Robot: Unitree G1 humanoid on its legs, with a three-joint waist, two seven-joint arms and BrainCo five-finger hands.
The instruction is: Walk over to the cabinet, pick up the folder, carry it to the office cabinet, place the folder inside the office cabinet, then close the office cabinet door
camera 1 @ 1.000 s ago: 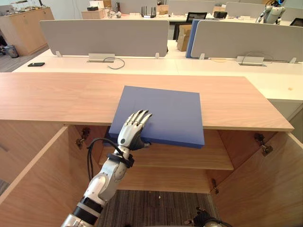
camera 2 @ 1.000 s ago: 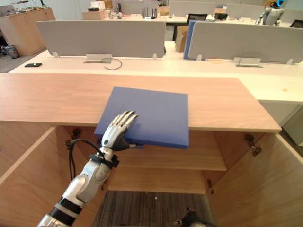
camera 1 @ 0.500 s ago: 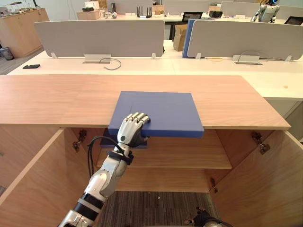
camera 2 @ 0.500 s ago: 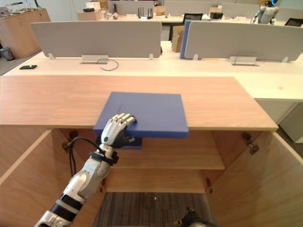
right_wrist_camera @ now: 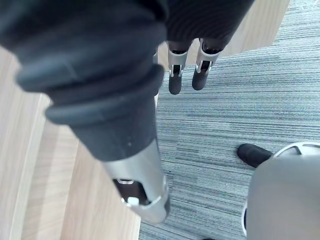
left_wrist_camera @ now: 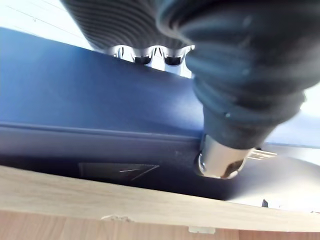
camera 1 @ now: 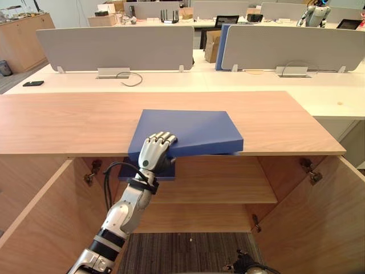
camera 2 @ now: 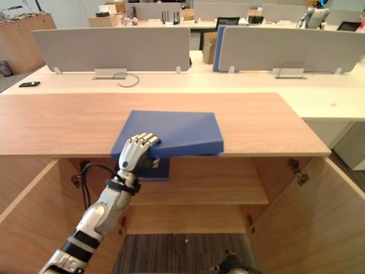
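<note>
In the left eye view, the blue folder lies on the wooden worktop of the cabinet with its near edge jutting past the front lip. The left hand has its fingers curled over the near left corner, clamping it. A separate, darker blue folder lies on the shelf below that corner, and a lift from one corner could let the held folder fan open or twist out of the grip. The right eye view shows the same hold, with the folder's far part resting on the wood; dragging it off could tip its weight forward onto the shelf below or knock a swung-out door. In the left wrist view the fingers wrap over the top face and the thumb sits under the edge, a shallow bite near the rim that I judge liable to slip. In the right wrist view the right hand hangs with straight, slack fingers over the carpet, holding nothing, so it offers no support should the folder sag.
</note>
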